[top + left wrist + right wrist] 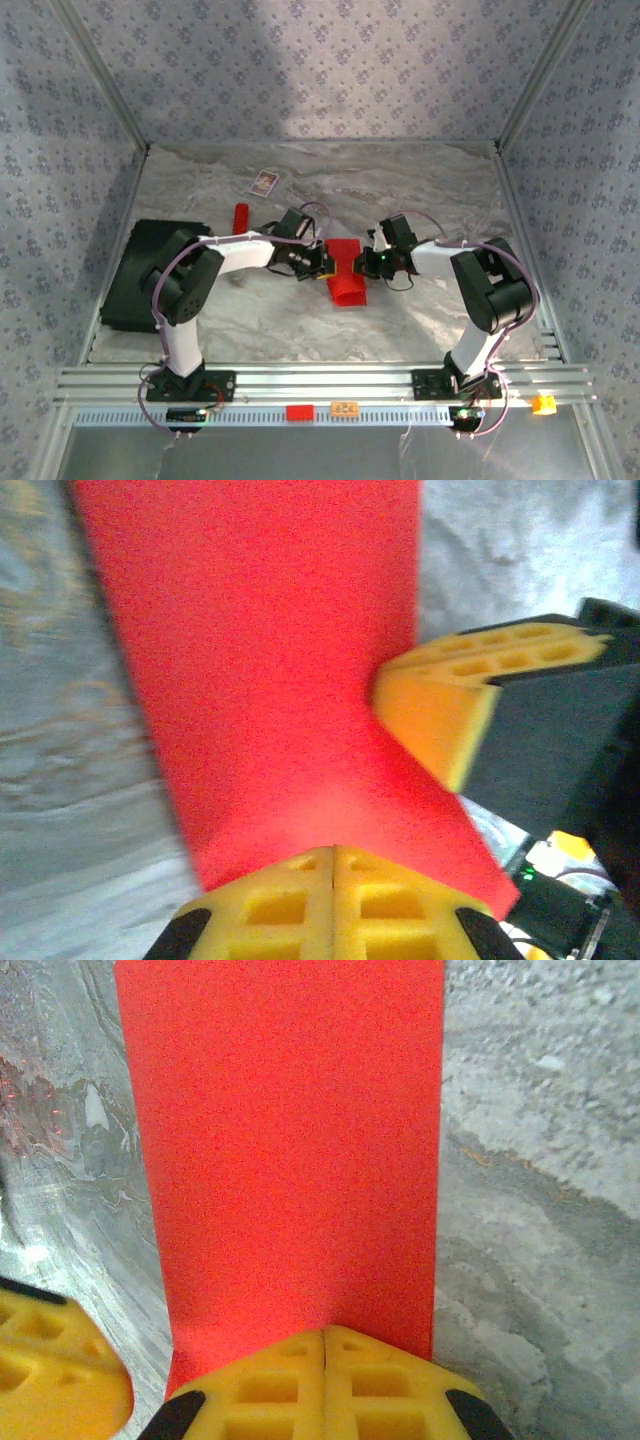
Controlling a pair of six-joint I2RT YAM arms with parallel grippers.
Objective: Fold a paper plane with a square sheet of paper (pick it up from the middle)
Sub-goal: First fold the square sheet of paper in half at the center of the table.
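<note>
The square sheet of paper (347, 283) is bright red and creased into a narrow strip. It lies mid-table, its near end curling up. My left gripper (322, 263) meets the strip from the left and my right gripper (367, 263) from the right. In the left wrist view the left gripper (335, 850) is shut, tips on the paper (270, 660). The right arm's yellow fingers (440, 710) touch the strip's right edge. In the right wrist view the right gripper (325, 1332) is shut, tips on the paper (290, 1140). I cannot tell whether paper is pinched in either seam.
A red stick (240, 215) and a small printed card (264, 182) lie behind the left arm. A black mat (135, 275) covers the table's left side. Patterned walls close in three sides. The left arm's yellow finger (50, 1365) shows at the right wrist view's lower left.
</note>
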